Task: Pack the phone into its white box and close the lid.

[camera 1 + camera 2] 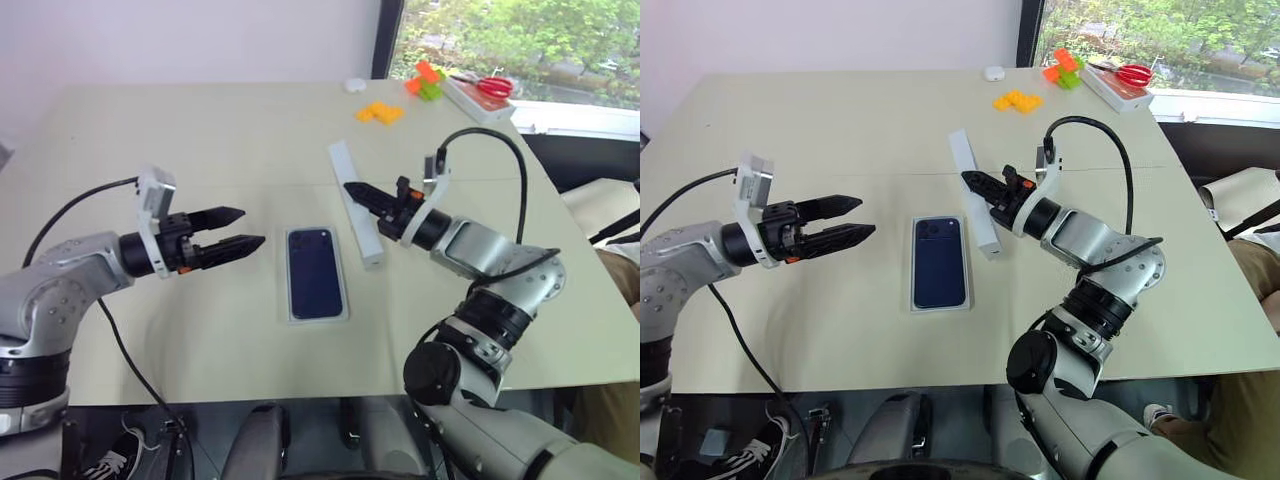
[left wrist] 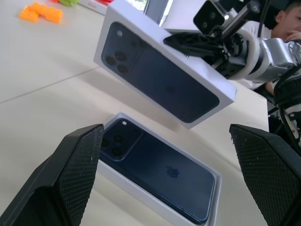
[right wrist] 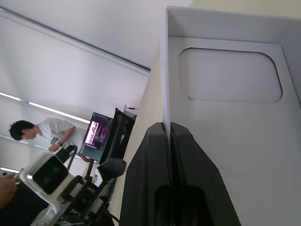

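Observation:
The dark navy phone [image 1: 315, 272] lies flat, camera block at the far end, inside the shallow white box [image 1: 318, 319] at the table's middle. Just right of the box the lid [image 1: 347, 170] is lifted off the table and turned on edge, its printed phone picture [image 2: 160, 75] facing left over the box. My right gripper [image 1: 356, 190] is shut on the lid's side wall; its fingers [image 3: 157, 179] pinch that wall, with the lid's white inside [image 3: 235, 141] beside them. My left gripper [image 1: 252, 226] hovers open left of the box, pointing at it, nothing between its fingers [image 2: 70, 179].
At the table's far right lie orange bricks [image 1: 381, 113], a green and orange toy [image 1: 427, 80], and red scissors [image 1: 490, 88] on a white case. A small white object [image 1: 354, 86] sits at the far edge. A person [image 3: 42, 134] sits at the table's right edge.

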{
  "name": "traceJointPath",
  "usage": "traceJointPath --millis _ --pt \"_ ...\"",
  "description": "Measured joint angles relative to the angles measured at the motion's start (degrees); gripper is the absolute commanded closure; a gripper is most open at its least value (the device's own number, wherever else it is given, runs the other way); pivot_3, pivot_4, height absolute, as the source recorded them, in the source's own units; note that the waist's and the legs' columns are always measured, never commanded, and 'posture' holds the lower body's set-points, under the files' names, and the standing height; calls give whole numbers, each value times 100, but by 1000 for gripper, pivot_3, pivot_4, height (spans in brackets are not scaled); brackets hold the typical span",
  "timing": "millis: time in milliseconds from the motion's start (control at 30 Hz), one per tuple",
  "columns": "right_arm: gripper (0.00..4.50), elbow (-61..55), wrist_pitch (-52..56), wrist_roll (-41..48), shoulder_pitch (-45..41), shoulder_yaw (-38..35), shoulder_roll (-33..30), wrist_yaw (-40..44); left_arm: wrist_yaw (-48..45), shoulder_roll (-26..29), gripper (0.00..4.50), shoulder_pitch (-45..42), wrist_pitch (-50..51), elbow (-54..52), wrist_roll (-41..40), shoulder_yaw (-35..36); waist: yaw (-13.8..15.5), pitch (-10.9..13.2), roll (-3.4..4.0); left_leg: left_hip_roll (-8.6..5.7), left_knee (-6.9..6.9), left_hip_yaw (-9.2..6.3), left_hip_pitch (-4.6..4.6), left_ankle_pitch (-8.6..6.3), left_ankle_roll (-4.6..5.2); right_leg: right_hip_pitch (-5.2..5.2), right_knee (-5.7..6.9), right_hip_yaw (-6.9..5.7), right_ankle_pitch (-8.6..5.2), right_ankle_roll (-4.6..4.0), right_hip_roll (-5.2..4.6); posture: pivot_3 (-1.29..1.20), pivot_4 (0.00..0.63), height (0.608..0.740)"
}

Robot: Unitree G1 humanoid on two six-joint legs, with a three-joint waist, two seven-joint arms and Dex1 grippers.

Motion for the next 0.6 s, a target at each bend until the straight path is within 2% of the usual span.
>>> traceJointPath --millis 167,467,600 --pt "4465 74 -20 708 39 172 0 -487 116 -24 0 60 65 -169 -87 83 -11 0 0 0 3 2 6 1 0 1 12 6 0 0 5 0 150 740" --pt "4465 294 -706 1684 128 1164 -36 -945 204 -74 0 71 65 -182 -77 80 -8 -1 -1 -1 5 3 4 1 0 1 15 8 0 0 7 0 150 740" --pt "4465 499 -1290 2273 842 1408 -65 -1303 203 -101 0 61 80 -166 -78 78 9 -3 -1 -5 5 3 -2 1 0 1 6 7 0 1 1 0 150 740"
